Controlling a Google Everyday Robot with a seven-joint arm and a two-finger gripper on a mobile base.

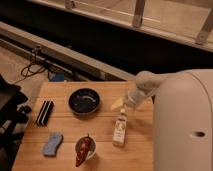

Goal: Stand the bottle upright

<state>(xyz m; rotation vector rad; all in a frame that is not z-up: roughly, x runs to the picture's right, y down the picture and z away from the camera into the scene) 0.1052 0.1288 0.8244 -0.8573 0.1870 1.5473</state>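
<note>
Here the arm bends down over the desk (65, 146), gripper (125, 101) at the cap end of the bottle (119, 131); its grip cannot be told

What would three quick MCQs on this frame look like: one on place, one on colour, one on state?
1. Where is the gripper?
A. right by the far end of the bottle
B. folded back against the robot's body
C. raised well clear of the tabletop

2. What colour is the sponge?
A. red
B. blue
C. green

3. How does the dark bowl sit?
A. upside down
B. tipped on its side
C. open side up

Answers:
1 A: the arm reaches down and its tip ends at the bottle's far end.
2 B: the sponge is plainly pale blue against the wood.
3 C: the bowl's round rim and its inside face the camera.
</note>
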